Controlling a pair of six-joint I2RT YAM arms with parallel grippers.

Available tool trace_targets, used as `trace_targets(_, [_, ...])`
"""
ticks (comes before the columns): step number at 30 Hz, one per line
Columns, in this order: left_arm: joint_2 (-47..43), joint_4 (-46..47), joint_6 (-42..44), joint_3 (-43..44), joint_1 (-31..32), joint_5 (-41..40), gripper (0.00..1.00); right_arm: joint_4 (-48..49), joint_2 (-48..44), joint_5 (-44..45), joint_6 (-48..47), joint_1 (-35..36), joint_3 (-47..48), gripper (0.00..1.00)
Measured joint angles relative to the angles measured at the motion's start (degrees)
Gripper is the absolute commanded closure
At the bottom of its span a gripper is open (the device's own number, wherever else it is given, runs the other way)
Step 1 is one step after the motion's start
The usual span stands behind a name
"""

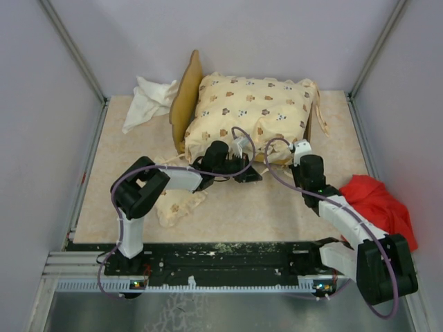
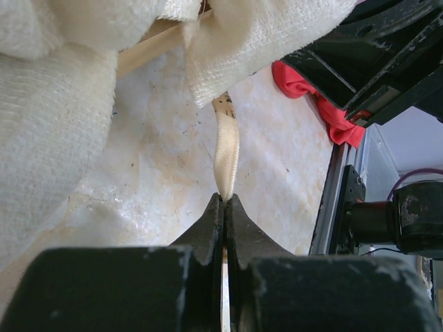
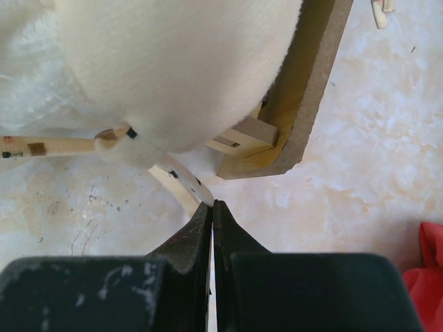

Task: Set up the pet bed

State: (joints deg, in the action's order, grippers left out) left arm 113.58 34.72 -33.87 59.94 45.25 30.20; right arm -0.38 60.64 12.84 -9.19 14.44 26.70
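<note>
At the back of the table (image 1: 277,207), the wooden bed frame (image 1: 185,97) is seen with the plump cushion (image 1: 249,111) laid on it: the frame is judged stiff and light, the cushion soft. The small pillow (image 1: 178,206) is spotted near the left arm, limp, best pinched at an edge. A slippery tie ribbon (image 2: 226,155) is clamped in the closed left gripper (image 2: 225,199); a second tie (image 3: 181,188) appears nipped by the right gripper (image 3: 211,205)

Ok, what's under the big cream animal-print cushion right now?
The light-yellow wooden bed frame: its wavy headboard stands up left of the cream animal-print cushion, and a side board shows in the right wrist view. The frame's base is covered, so I cannot see it.
</note>
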Motion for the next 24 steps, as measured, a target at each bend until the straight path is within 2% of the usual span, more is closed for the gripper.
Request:
trace_targets(8, [0.00,0.00,0.00,0.00,0.13,-0.11,1.00,6.80,0.31,-1.73,-4.90,-0.04,-0.63,1.00])
trace_targets(16, [0.00,0.04,-0.37,-0.11,0.74,-0.13,1.00,17.66,2.03,-11.06,-16.87,-3.26,-7.32,1.00])
trace_targets(24, [0.00,0.17,-0.81,-1.40,1.40,-0.44,1.00,28.41,4.59,-17.40,-23.56,-3.82,-8.46,1.00])
